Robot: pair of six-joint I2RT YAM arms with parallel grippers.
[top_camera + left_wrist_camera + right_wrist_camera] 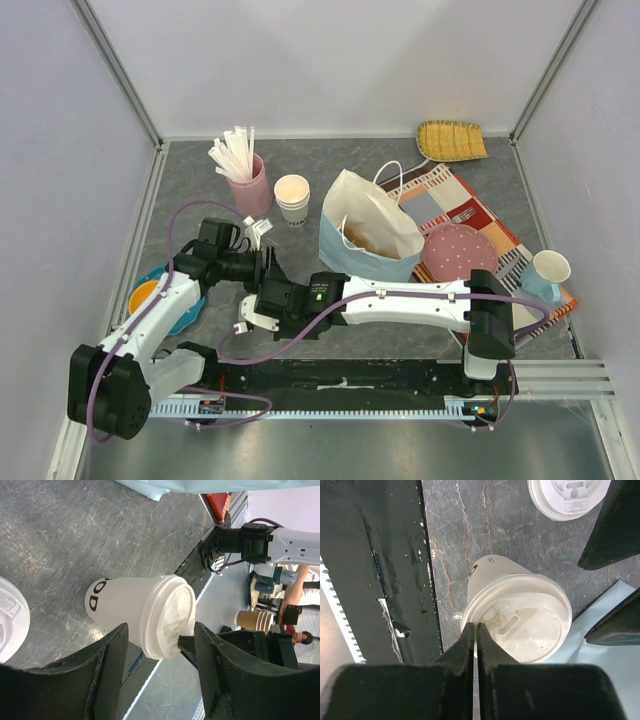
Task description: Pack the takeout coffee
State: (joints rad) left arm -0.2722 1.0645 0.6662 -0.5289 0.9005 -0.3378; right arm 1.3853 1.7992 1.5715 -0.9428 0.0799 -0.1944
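Note:
The takeout coffee (520, 612), a white paper cup with a white plastic lid, stands on the grey table. In the left wrist view the takeout coffee (135, 607) shows black letters on its side. My right gripper (477, 626) is shut, its fingertips pressing on the lid's top by the sip hole. My left gripper (161, 630) is open, with both fingertips pointing at the cup from one side and not touching it. In the top view both grippers, left (268, 262) and right (255, 300), meet at the table's front left and hide the cup.
A loose white lid (567, 497) lies beside the cup. An open light-blue paper bag (365, 235) stands mid-table. Behind are stacked lidless cups (292, 197) and a pink cup of straws (250, 180). A pink plate (458, 250) and a blue mug (548, 272) sit right.

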